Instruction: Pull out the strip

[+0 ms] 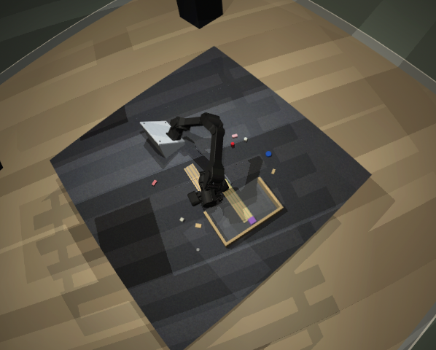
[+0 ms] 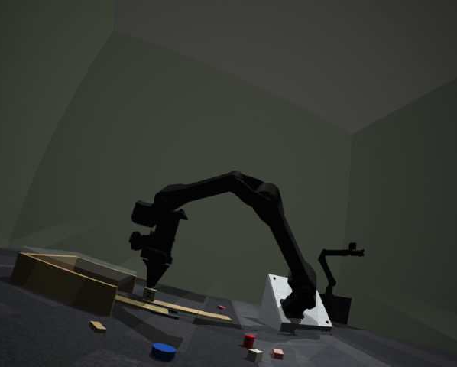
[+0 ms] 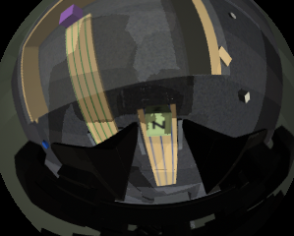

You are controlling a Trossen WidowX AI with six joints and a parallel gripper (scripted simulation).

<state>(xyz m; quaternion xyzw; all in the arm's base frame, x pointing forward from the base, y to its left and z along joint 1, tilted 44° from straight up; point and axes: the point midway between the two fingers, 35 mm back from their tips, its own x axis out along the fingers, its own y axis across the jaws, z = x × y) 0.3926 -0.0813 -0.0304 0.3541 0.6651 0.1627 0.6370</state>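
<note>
A pale green cube marked Z (image 2: 150,294) (image 3: 158,129) sits on a bundle of flat wooden strips with bluish lines (image 1: 191,173) (image 2: 212,314) (image 3: 166,162). Which strip bears it cannot be told. The arm hides the cube in the top view. My gripper (image 2: 150,286) (image 3: 160,124) is partly open and points down, with its tips close to the cube's top. In the wrist view one finger shows on each side of the cube, with gaps between. A second bundle with green lines (image 1: 236,203) (image 3: 83,69) lies alongside, reaching into the wooden-walled enclosure.
The enclosure's wooden wall (image 1: 270,214) (image 2: 63,284) (image 3: 31,74) stands beyond the cube. A purple block (image 1: 251,220) (image 3: 71,16) is at the second bundle's far end. A blue disc (image 1: 268,153) (image 2: 163,352), a red cylinder (image 1: 232,144) (image 2: 248,341) and several small blocks are scattered around.
</note>
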